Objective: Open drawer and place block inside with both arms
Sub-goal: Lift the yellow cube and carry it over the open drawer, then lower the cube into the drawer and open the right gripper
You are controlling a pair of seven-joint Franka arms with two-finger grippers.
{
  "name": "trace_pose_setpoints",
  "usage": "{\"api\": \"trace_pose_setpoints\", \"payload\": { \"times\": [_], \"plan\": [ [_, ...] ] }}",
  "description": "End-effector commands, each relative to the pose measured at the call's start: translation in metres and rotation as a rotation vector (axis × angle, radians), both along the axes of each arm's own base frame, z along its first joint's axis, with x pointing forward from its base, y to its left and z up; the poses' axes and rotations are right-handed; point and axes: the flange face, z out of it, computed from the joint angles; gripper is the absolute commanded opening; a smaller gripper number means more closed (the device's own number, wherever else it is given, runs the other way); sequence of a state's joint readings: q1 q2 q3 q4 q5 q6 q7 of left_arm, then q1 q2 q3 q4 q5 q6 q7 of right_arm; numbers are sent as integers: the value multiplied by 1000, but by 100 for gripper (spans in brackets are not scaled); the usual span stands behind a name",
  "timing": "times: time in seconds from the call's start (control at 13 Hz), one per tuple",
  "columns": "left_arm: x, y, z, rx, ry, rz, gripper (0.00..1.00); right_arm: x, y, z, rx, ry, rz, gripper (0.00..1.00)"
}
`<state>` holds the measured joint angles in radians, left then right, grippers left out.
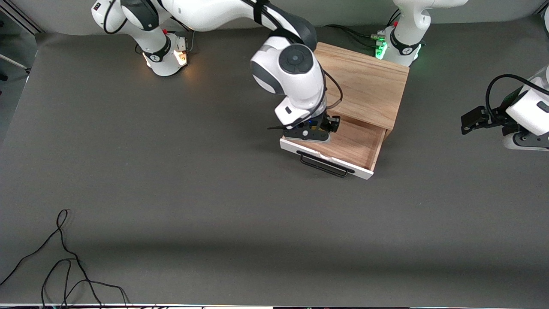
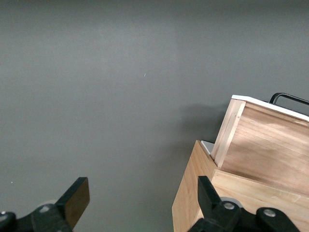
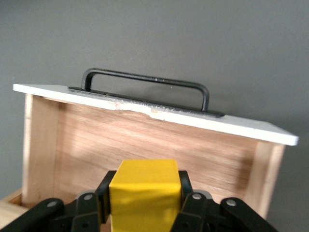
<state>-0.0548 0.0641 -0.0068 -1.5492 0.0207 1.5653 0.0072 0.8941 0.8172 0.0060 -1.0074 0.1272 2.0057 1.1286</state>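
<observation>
- The right gripper (image 3: 145, 205) was clamped on the block (image 3: 144, 193) — a small bright yellow cube with flat, smooth faces and crisp edges — and hung over the open drawer (image 1: 349, 143), low above its floor.
- Judged from its look, the block was light and rigid; its opposed flat faces gave the fingers (image 3: 186, 198) a square seat, though the smooth surface might slip under a slack hold.
- The drawer was a shallow light-wood tray with visible grain, a white front panel chipped along its top edge, and a black wire handle (image 1: 324, 165) — the natural place to grasp it.
- The drawer stood pulled out of the cabinet (image 1: 364, 81), a light oak box with a flat top, on a matte grey table (image 1: 171, 193).
- The left gripper (image 2: 140, 205) waited with its fingers spread and empty, near the table's edge at the left arm's end, beside the cabinet.
- Loose black cables (image 1: 64, 266) lay on the table nearest the front camera.
</observation>
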Motion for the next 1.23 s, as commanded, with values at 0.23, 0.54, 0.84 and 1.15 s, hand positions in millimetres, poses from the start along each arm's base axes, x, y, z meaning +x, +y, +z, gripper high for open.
{"api": "trace_pose_setpoints", "payload": {
  "times": [0.23,0.54,0.84,1.15],
  "plan": [
    [-10,1,4,-2,1,-11,100,-5,13,-34,-15,20,-58,11],
    [-9,-1,2,-2,8,-14,100,-14,20,-56,-42,33,-44,18],
    [-9,-2,2,-1,8,-15,100,-16,23,-69,-45,45,-95,44],
    [-7,-7,-1,-2,11,-25,100,-16,23,-66,-43,39,-95,100]
  ]
}}
